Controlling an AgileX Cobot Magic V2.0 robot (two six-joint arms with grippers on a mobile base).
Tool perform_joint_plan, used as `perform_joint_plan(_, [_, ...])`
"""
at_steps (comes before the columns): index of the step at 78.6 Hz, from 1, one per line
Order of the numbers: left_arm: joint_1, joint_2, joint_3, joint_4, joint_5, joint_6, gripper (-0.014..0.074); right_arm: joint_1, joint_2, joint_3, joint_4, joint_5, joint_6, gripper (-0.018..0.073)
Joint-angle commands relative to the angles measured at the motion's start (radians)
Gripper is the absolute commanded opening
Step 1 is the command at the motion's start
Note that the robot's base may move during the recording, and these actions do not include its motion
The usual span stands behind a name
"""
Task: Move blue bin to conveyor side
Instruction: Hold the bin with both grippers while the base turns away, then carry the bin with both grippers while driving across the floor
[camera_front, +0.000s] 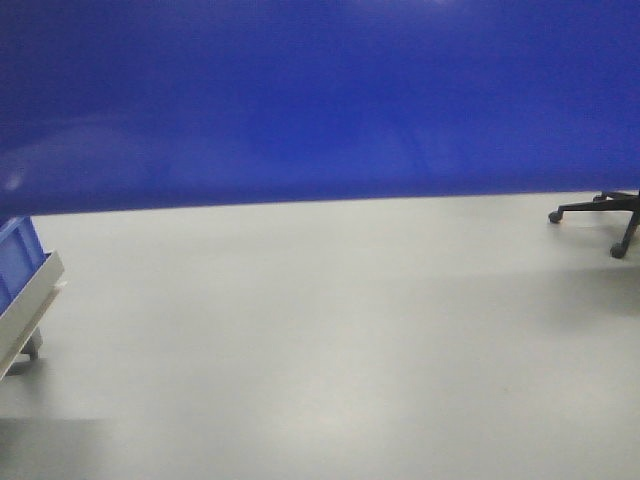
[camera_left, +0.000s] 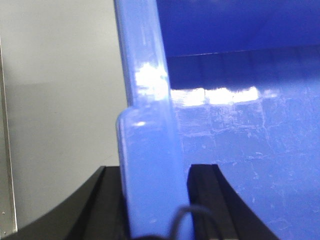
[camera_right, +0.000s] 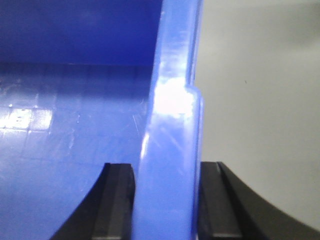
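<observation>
Blue plastic, glossy, one item: the blue bin, carried between my two arms. Its wall fills the upper part of the front view, with pale floor showing beneath.

Left gripper: closed on the bin's thick rim, one black finger outside the wall, one inside, both pressed against the plastic.

Right gripper: same pinch on the opposite wall's rim, no gap visible on either side.

Conveyor: not in any view; I cannot say how near it is.

Also present: a second blue crate on a pale wheeled cart, low left; a black chair base, far right.

Hazards, as I judge them:
- Slip. The rim is smooth and shiny and I hold it only by two narrow pinches; a jolt could let it slide down between my fingers.
- Twist. If my arms travel unevenly, the bin skews and one grip levers off.
- Blind carrying. The bin hides most of what lies ahead, so I could clip the cart or miss the belt's edge.
</observation>
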Motion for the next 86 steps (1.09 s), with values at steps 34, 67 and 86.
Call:
perform_joint_plan(34, [0.003,-0.021,-0.010,0.047,-0.076,0.016,-0.0010,-0.006,-0.015,-0.012,-0.060,-0.093,-0.020,-0.0082])
perform_joint_plan(67, [0.003,-0.021,-0.010,0.047,-0.076,0.016,-0.0010,-0.006,-0.015,-0.012,-0.060,-0.093,-0.020,-0.0082])
perform_joint_plan(86, [0.003,-0.021,-0.010,0.047,-0.076,0.016,-0.0010,-0.006,-0.015,-0.012,-0.060,-0.093,-0.020,-0.0082])
